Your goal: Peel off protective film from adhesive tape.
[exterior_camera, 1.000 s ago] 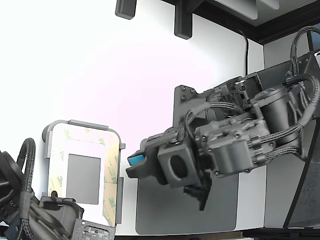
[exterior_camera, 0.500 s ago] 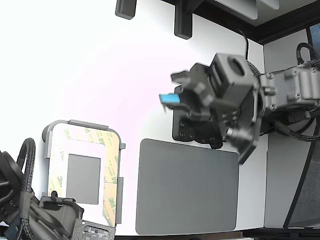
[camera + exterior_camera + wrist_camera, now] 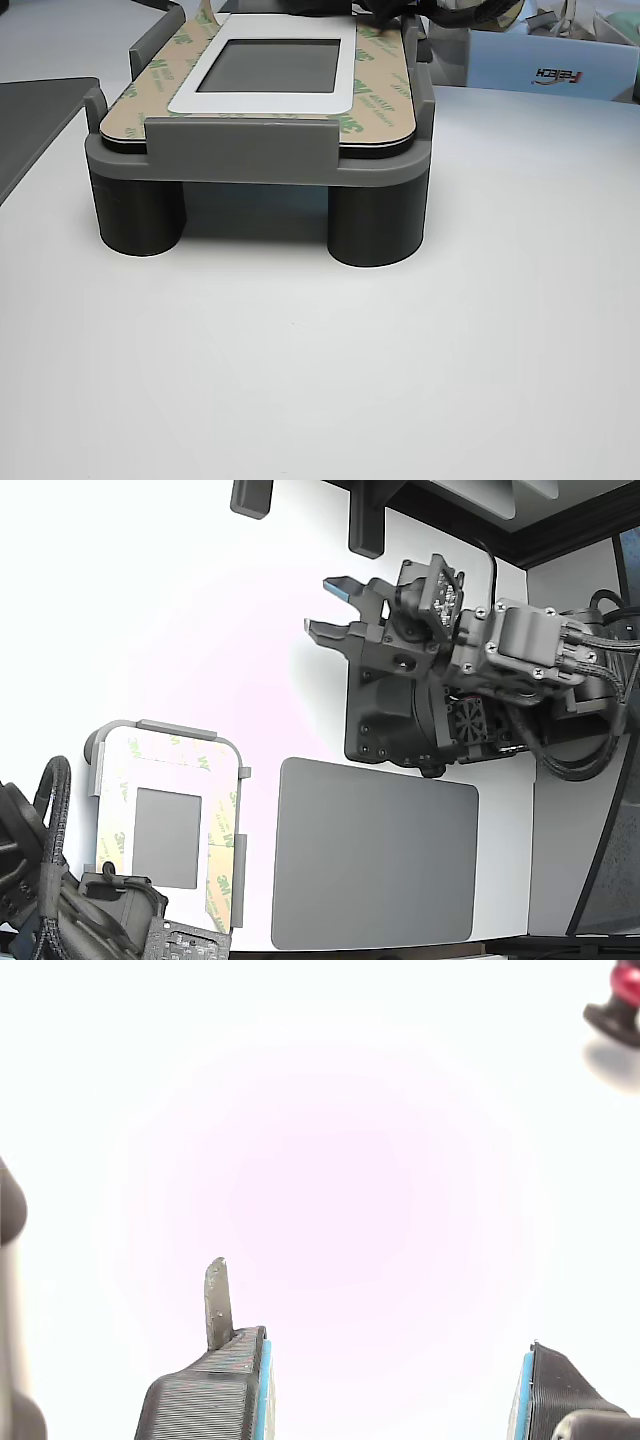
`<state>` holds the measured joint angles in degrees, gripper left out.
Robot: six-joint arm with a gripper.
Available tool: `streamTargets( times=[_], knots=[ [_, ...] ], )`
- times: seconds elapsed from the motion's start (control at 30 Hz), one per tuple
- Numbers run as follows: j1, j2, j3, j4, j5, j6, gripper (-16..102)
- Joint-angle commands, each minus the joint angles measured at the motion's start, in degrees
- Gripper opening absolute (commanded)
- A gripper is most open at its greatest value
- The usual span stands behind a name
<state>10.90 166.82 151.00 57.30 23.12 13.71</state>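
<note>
Exterior view: the hand (image 3: 330, 606) hovers over the white worktop (image 3: 180, 610), jaws spread wide and empty. The protective film (image 3: 222, 810) lies on the adhesive tape (image 3: 120, 110), framing a grey rectangle in a grey tray (image 3: 238, 855), well apart at the view's lower left, beside a dark mat (image 3: 375, 855).

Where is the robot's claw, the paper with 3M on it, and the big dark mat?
gripper (image 3: 328, 607), exterior view, gap between its open fingertips.
protective film (image 3: 222, 825), exterior view, strip along the frame's side.
dark grey mat (image 3: 375, 855), exterior view, its middle.
</note>
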Motion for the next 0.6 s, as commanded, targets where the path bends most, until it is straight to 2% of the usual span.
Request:
streamTargets(
  times=[0.0,0.13,0.57],
  knots=[
    [-1.23,1.49,-0.09,-0.70,-1.23,-1.23,100],
    [-1.49,2.37,0.18,-0.88,-2.99,-2.29,100],
    [-1.49,2.46,0.18,-0.88,-3.08,-2.37,100]
  ],
)
